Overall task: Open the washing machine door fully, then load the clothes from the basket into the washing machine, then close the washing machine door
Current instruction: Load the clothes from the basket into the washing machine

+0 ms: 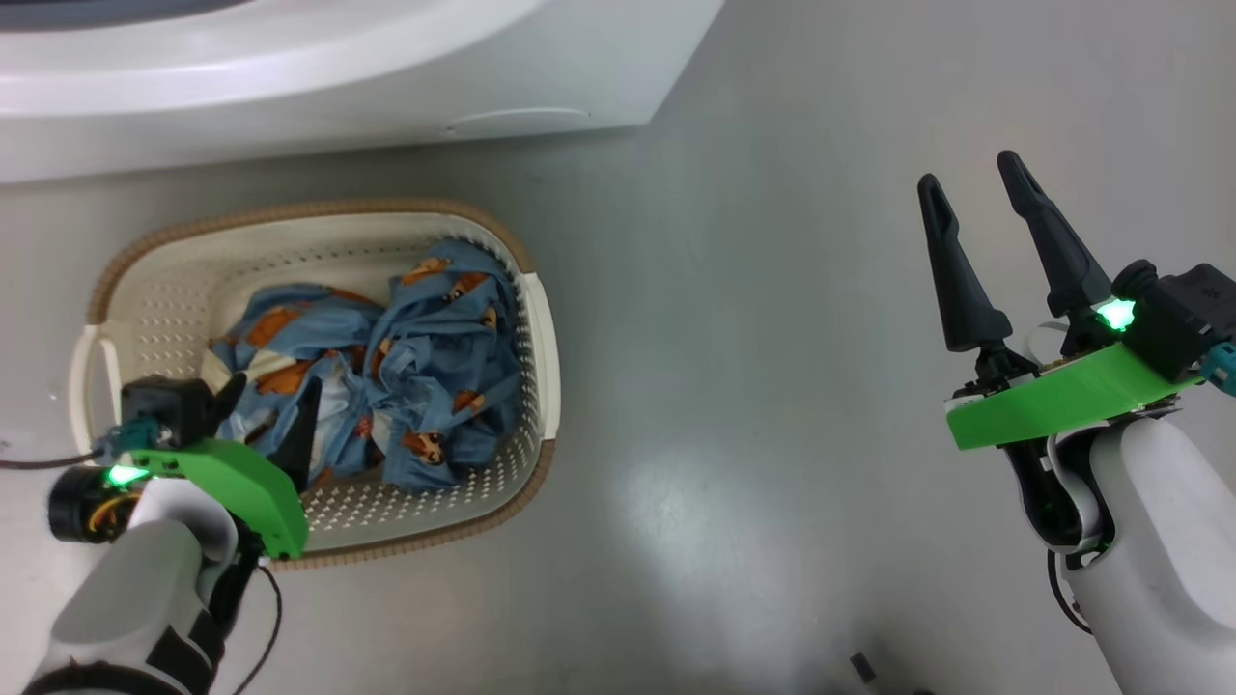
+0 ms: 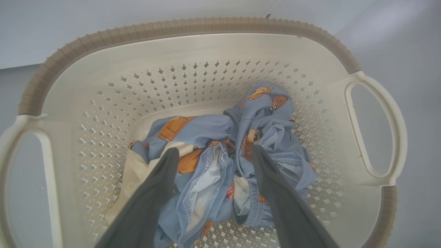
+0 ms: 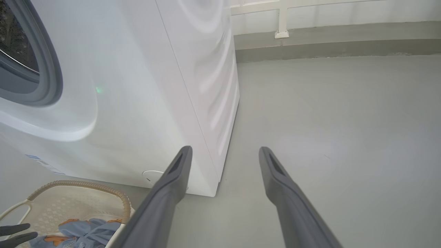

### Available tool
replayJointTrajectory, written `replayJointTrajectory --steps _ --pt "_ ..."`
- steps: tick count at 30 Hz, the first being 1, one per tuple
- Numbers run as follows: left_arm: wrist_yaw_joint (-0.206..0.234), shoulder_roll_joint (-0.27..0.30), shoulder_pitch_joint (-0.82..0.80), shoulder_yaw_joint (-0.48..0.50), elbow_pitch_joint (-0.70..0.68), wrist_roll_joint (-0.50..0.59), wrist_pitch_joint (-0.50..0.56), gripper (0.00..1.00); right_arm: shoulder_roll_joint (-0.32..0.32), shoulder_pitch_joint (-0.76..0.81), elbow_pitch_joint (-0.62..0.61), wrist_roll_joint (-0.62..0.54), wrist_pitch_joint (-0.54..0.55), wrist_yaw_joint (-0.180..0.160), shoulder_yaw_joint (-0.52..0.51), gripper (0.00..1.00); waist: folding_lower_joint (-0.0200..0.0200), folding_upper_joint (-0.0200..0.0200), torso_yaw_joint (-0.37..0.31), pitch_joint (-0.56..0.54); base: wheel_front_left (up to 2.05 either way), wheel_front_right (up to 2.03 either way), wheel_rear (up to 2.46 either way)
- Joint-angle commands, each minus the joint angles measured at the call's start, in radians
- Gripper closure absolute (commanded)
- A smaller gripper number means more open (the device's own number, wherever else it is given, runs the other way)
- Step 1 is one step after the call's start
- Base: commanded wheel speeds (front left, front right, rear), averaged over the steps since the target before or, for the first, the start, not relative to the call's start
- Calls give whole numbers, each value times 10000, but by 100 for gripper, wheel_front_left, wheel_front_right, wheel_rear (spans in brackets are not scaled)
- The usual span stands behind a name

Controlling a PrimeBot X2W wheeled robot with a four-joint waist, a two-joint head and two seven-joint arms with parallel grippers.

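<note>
The cream basket [image 1: 319,209] with its brown rim stands on the floor in front of the white washing machine [image 1: 338,87]. Inside it lies the bundle of light blue clothes [image 1: 435,357] printed with bears. My left gripper [image 1: 275,396] hangs open over the basket's near left part. In the left wrist view its fingers straddle the clothes [image 2: 203,131] inside the basket [image 2: 172,29], and I cannot tell whether they touch. My right gripper [image 1: 969,174] stands open above bare floor, far right of the basket. The washing machine door is out of view. The grey gasket [image 3: 41,69] and drum opening show uncovered.
The washer's right corner [image 3: 213,186] lies just left of my right gripper [image 3: 224,150]. Open grey floor [image 3: 327,137] stretches to a wall at the back. A dark cable [image 1: 39,463] runs from the camera on my left gripper.
</note>
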Motion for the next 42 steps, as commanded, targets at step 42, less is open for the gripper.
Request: replayJointTrajectory --steps 42 --pt "230 1492 -2247 -1541 1330 331 1472 0 345 -609 -700 -409 -90 75 898 0 -1 -1 -710 2070 0 0 0"
